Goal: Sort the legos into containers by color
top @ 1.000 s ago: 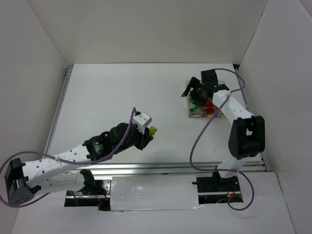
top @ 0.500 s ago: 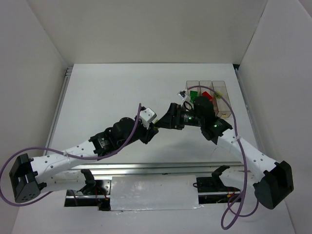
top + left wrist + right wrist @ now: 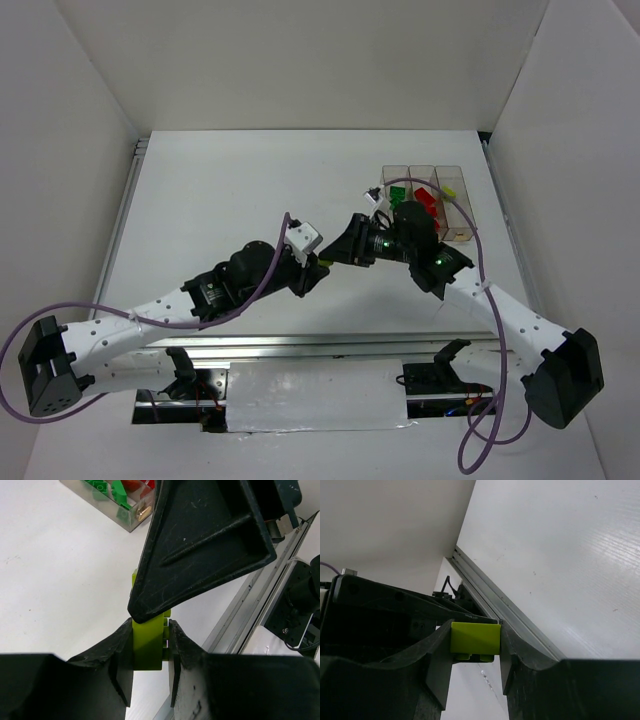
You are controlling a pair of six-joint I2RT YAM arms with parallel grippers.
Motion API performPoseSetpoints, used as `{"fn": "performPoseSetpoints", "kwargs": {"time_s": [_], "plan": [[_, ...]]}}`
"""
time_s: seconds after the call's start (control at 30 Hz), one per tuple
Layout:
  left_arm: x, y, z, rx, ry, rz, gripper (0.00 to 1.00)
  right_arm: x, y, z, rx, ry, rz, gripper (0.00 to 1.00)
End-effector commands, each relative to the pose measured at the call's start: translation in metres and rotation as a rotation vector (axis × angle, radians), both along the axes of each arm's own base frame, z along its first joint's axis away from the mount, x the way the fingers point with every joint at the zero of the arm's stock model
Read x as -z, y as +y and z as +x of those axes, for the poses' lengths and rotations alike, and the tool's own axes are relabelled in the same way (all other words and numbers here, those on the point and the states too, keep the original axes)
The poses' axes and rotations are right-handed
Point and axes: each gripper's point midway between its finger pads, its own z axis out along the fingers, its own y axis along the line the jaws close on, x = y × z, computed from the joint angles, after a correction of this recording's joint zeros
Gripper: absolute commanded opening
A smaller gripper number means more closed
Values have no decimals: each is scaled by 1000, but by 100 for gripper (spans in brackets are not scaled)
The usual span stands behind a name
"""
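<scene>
- your left gripper [image 3: 149, 652] is clamped on a yellow-green lego [image 3: 148, 642], with a pad pressed to each side of it low in the left wrist frame.
- your right gripper [image 3: 475, 630] is on the very same brick. in its own wrist view the lego sits squarely between the two fingers and touches each (a two-handed grip, right there).
- from above, the two grippers meet nose to nose just below the middle of the frame, over the white table [image 3: 230, 190]. the brick barely peeks out between them.
- the containers [image 3: 423, 171] sit in the upper right of the top view, three clear bins joined in a row. they are up and to the right of the meeting point, and neither gripper touches them.
- green legos [image 3: 398, 192] lie in the left-hand bin, red legos [image 3: 425, 197] in the middle one, and a yellow-green piece [image 3: 449, 189] in the right-hand one.
- at the top of the left wrist frame you can see one end of the bins, with green and red bricks inside.
</scene>
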Motion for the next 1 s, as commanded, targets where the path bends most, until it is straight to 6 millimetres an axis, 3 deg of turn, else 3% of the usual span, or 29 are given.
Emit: {"fn": "performPoseSetpoints", "kwargs": {"time_s": [0.0,0.03,0.07,0.1,0.17,0.23,0.27,0.33,0.37,0.4,0.43,0.47,0.5,0.53,0.57,0.6,0.63,0.67,0.7,0.8,0.83,0.97], "plan": [[-29,0,11,-47,-53,-70,16,-24,4,-9,-25,-61,66,0],[-27,1,12,-55,-50,-65,24,-25,4,-9,-23,-62,66,0],[-26,1,13,-61,-46,-62,46,-25,3,-9,-21,-64,65,0],[-25,1,16,-78,-41,-60,99,-25,2,-7,-14,-74,55,0],[-27,3,18,-95,-30,-49,99,-13,-7,6,65,-67,-17,0],[-25,10,25,-158,-11,-27,100,-10,-27,34,188,-105,-109,0],[-21,18,25,-200,25,0,100,11,-49,56,316,-62,-215,0],[-17,40,35,-330,44,48,100,12,-100,99,515,-33,-289,0],[-14,53,34,-377,70,99,99,34,-132,116,637,43,-382,0],[-12,62,34,-422,92,110,100,26,-156,133,728,38,-399,0],[-13,73,33,-461,99,126,99,28,-202,151,875,63,-433,0],[-19,85,35,-518,92,136,100,42,-229,163,965,114,-485,0],[-15,101,28,-554,121,169,100,30,-262,177,1098,101,-516,0],[-16,110,26,-584,125,177,100,30,-285,184,1170,129,-536,0],[-19,122,26,-642,128,167,100,48,-323,188,1274,220,-575,0],[-19,137,18,-662,135,179,100,34,-343,197,1353,212,-577,0],[-18,142,15,-665,139,182,99,36,-356,200,1395,236,-585,0],[-14,145,9,-642,150,197,99,50,-376,203,1447,303,-597,0],[-16,153,2,-634,153,193,99,40,-384,212,1465,292,-577,0],[-19,164,-11,-617,178,174,99,48,-406,230,1499,331,-604,0],[-18,168,-13,-615,181,181,100,64,-409,236,1488,370,-637,0],[-6,181,-14,-637,139,201,100,80,-419,245,1496,414,-704,5]]}}
